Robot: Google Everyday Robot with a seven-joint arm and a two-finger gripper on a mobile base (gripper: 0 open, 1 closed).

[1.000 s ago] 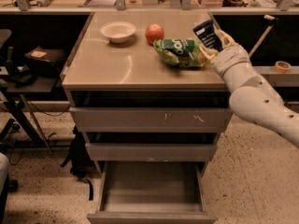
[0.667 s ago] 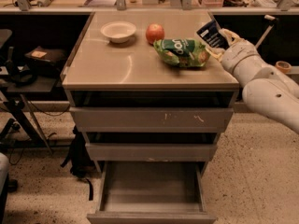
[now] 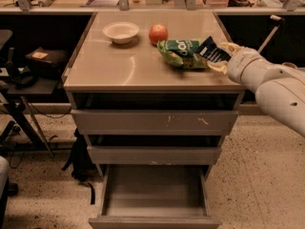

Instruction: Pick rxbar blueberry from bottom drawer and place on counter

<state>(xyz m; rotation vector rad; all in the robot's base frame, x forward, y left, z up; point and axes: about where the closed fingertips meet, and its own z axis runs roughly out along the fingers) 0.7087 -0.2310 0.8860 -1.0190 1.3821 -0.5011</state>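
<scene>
The rxbar blueberry [image 3: 212, 51], a dark flat bar with pale lettering, hangs tilted just above the right side of the counter [image 3: 119, 66]. It touches the edge of a green chip bag [image 3: 181, 54]. My gripper [image 3: 223, 57] reaches in from the right and is shut on the bar's right end. The bottom drawer [image 3: 153, 221] is pulled out below, and its tray shows nothing inside.
A white bowl [image 3: 121, 32] and a red apple [image 3: 158, 34] stand at the back of the counter. The two upper drawers [image 3: 152, 122] are closed. My white arm [image 3: 276, 89] fills the right side. Dark shelves and a chair sit to the left.
The gripper has brought the bar down from an upright hold above the chip bag to a lower, flatter tilt near the counter surface. The arm has turned.
</scene>
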